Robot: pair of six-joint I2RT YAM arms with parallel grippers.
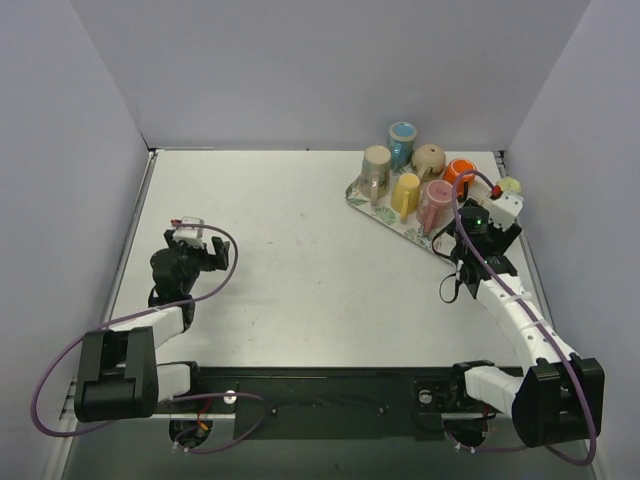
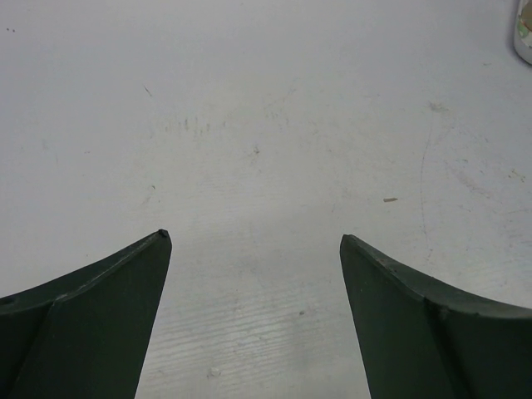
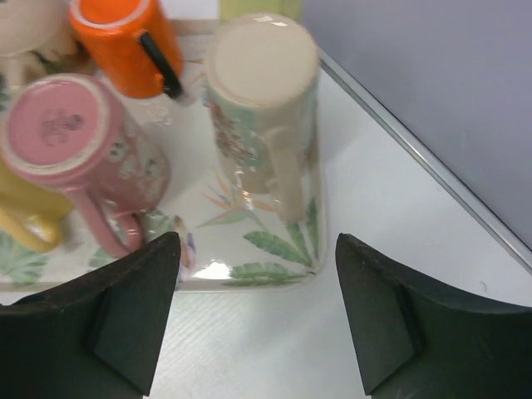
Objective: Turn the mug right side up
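Cream mug base-up, plain from right wrist

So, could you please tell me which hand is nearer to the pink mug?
Right. The right hand sits at the tray's near edge, the pink mug just ahead to its left. The left hand is far across the table, away from the tray.

White table, lightly scuffed; leaf-patterned tray at far-right corner
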